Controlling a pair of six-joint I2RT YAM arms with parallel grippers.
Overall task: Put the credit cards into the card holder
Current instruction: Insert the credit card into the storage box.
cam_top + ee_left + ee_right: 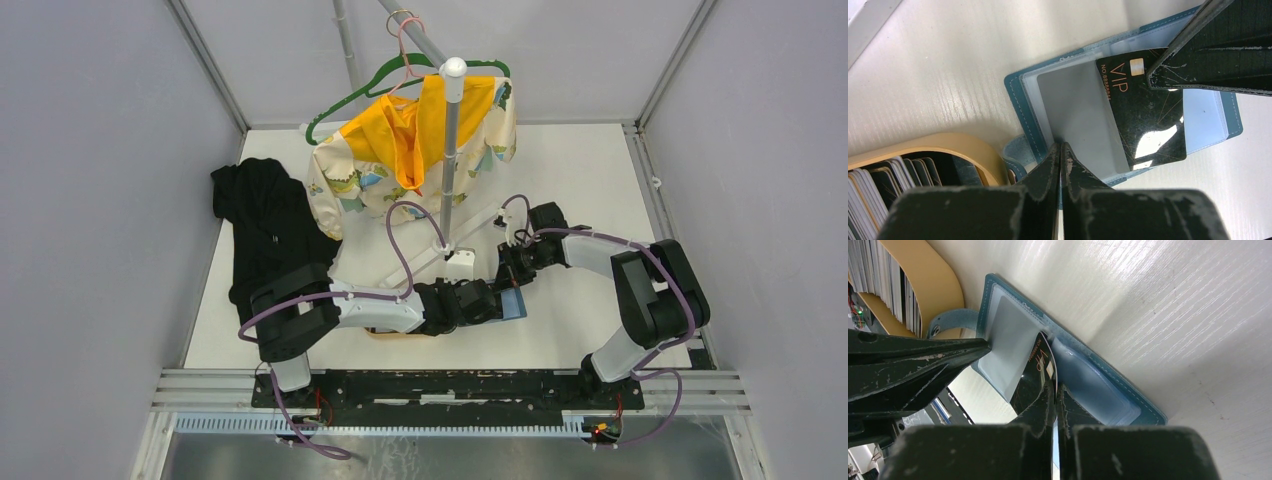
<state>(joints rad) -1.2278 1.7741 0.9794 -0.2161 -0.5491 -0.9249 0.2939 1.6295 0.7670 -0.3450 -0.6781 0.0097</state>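
Observation:
The teal card holder (1015,95) lies open on the white table, its clear sleeves facing up. A black VIP credit card (1148,120) sits partly inside one sleeve, slanting out toward the right. My left gripper (1060,146) is shut on the near edge of a sleeve page of the card holder (1108,380). My right gripper (1054,386) is shut on the black card (1030,382) at its corner. In the top view both grippers meet over the card holder (515,305) at the table's middle. More credit cards (878,185) stand in a row in the tan tray.
The tan oval tray (963,145) lies just left of the card holder, touching its strap. Behind stands a clothes rack pole (450,160) on a white base (460,265), with a yellow garment (410,140) hung on it. A black cloth (265,225) lies at the back left.

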